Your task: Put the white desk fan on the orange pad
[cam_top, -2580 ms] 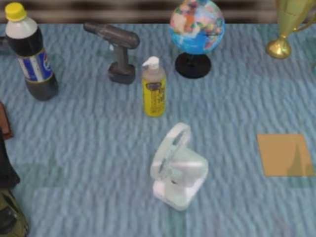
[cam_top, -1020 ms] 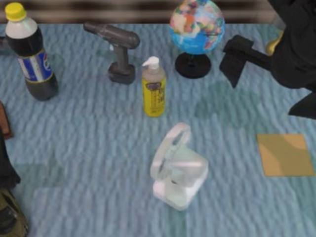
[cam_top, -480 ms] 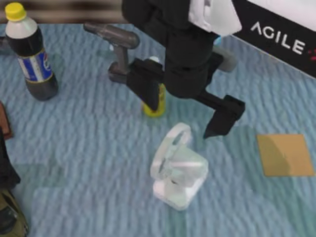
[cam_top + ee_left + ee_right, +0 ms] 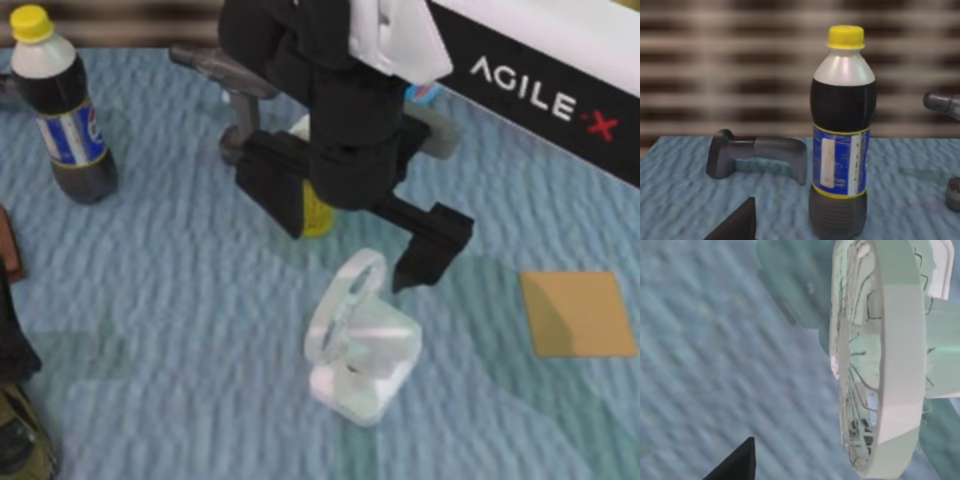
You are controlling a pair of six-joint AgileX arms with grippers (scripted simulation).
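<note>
Right claw [image 4: 350, 235], fingers spread, hovers at 12 o'clock of the pale white ring-headed plastic desk fan [image 4: 358, 340]; flat tan-orange square pad [image 4: 578, 313] lies at 3 o'clock.

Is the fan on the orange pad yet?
No, the fan stands on the blue cloth mid-table, well left of the bare pad, with the right gripper open above it.
</note>
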